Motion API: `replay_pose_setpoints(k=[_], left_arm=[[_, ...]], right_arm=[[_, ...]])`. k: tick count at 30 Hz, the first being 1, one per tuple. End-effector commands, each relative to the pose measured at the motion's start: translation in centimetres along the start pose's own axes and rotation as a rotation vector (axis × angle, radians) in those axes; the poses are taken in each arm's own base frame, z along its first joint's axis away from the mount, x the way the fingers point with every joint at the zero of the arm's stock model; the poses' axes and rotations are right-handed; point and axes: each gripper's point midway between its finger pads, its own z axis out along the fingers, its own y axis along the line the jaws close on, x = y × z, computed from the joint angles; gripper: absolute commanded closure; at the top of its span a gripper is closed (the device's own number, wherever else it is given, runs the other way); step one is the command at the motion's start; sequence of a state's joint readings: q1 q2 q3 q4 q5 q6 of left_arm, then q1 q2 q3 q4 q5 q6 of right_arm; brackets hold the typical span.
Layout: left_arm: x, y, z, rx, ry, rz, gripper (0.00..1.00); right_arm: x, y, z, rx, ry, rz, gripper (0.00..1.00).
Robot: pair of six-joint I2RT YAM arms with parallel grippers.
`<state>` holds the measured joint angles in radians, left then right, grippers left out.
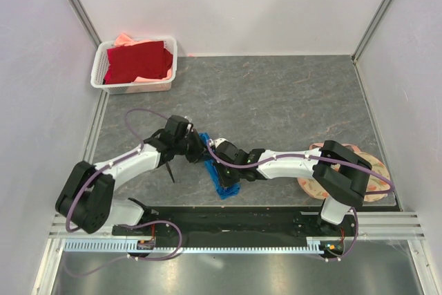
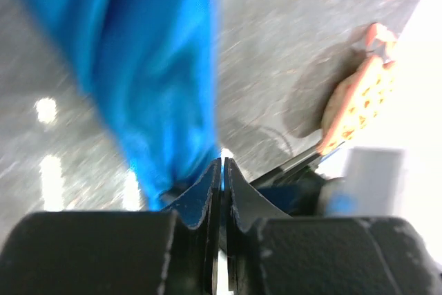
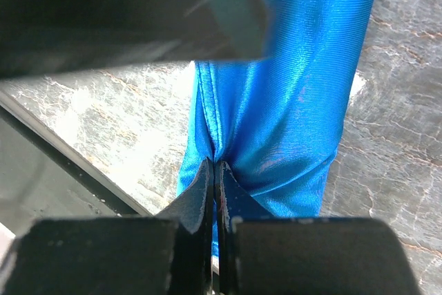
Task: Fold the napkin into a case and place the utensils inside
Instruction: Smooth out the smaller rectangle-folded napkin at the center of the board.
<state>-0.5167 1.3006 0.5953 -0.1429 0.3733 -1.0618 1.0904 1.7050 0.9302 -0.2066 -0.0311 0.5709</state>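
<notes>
A bright blue napkin (image 1: 225, 183), bunched into a narrow strip, is lying on the grey table (image 1: 290, 101), its long axis running from the centre toward the near edge. Toward its near end the right gripper (image 3: 215, 167) is pinching a fold. The left gripper (image 2: 222, 165), jaws nearly together, appears to be nipping its edge. A thin black utensil (image 1: 170, 170) is lying just left, nearer the left arm.

- The napkin (image 1: 225, 184): bright blue and shiny, gathered into a long, narrow, creased strip that runs diagonally at front centre.
- One utensil (image 1: 169, 170): a thin black stick, left of the napkin and apart from it.
</notes>
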Motion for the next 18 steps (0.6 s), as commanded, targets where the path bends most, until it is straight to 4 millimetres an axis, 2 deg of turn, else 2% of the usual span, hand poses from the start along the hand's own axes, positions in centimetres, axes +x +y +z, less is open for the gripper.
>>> replay_pose_setpoints(k=[1,7,13,18], left_arm=[[-0.9,-0.7,1.3,-0.007,0.037,0.083,0.91],[-0.5,3.4,3.0,-0.113,0.067,0.088,0.92],[-0.4,4.3,3.4,-0.114,0.063,0.117,0.92],[-0.3,5.1,4.2,-0.133,0.090,0.122,0.92]], right_arm=[[2.1,-2.6,0.3,0.081,0.054,0.005,0.99],[1.5,-2.9,-0.1,0.081,0.038,0.016,0.97],[1.6,-2.6,-0.5,0.047,0.053,0.019,0.94],[-0.4,-2.2,-2.2,0.023,0.009,0.028,0.68]])
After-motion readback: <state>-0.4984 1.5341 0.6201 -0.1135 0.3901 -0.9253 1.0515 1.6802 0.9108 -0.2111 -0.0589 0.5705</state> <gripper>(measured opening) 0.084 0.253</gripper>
